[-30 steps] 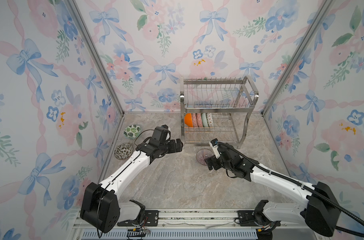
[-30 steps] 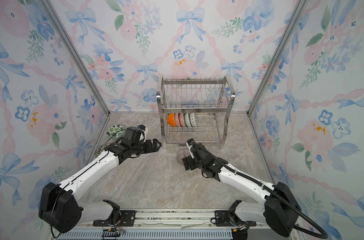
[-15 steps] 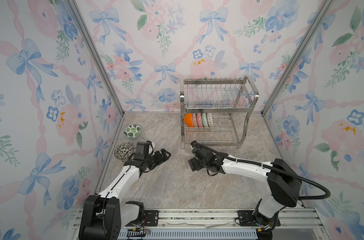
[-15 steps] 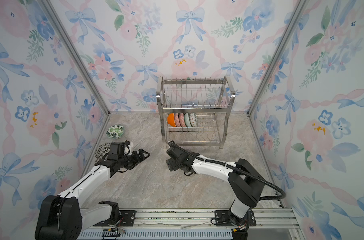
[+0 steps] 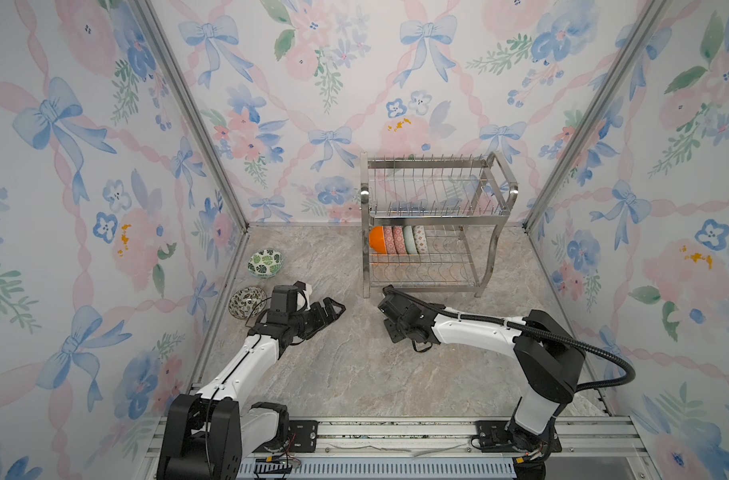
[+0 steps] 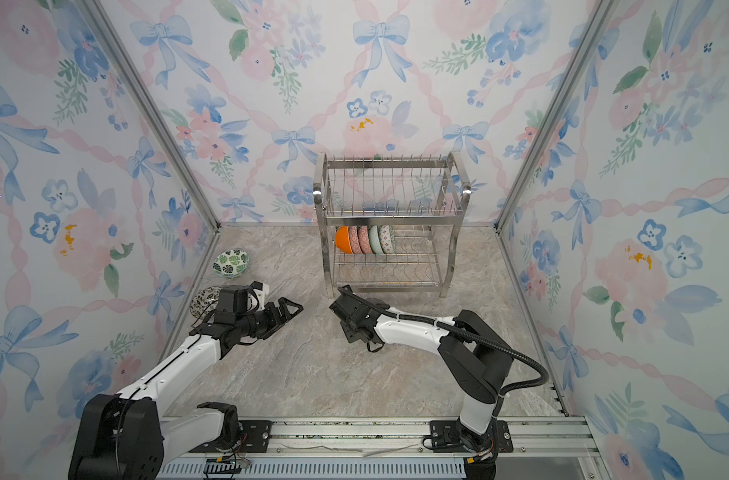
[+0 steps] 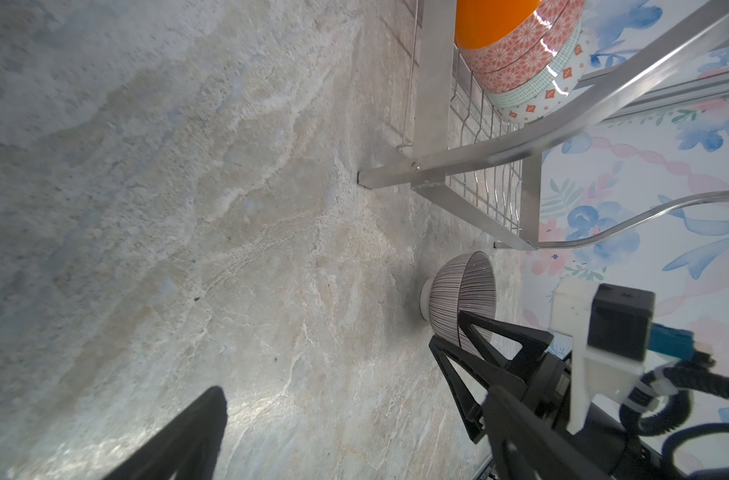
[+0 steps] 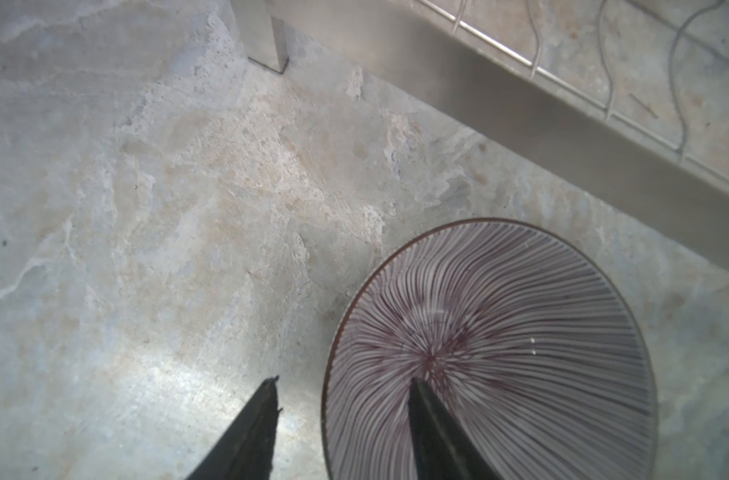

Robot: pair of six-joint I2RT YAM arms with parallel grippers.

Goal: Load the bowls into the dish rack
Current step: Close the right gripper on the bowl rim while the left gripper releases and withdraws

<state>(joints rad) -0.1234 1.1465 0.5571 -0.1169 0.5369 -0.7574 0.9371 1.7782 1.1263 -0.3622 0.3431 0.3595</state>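
Straddling the rim of the purple-lined bowl [image 8: 500, 332], the fingers [image 8: 254, 424] of the right gripper [image 8: 343, 380] stood partly apart, one outside the bowl and one inside over its striped well. A strip of table [image 8: 146, 249] showed between the outer finger and the rim, so no clamp on the bowl was observed. The jaws were recorded as parted, with the rim between them. The bowl sat upright on its foot, just in front of the lower front rail of the dish rack [image 8: 521, 108] and apart from it, near the rack's left front leg. In both top views the right arm hid nearly all of this bowl.

The left gripper [image 5: 333, 306] had its fingers spread wide and held nothing. It lay low over the table, well to the left of the purple-lined bowl and pointing toward it. The left wrist view showed both of its fingers [image 7: 180, 440].

Beyond the left gripper, the dark-leaf bowl [image 5: 246, 302] and the green-leaf bowl [image 5: 265, 262] sat upright on the table along the left wall, near each other but apart.

The rack stood at the back of the table by the rear wall. A row of bowls [image 5: 404, 245] stood on edge at the left end of its lower tier, with the orange bowl [image 5: 377, 245] outermost.
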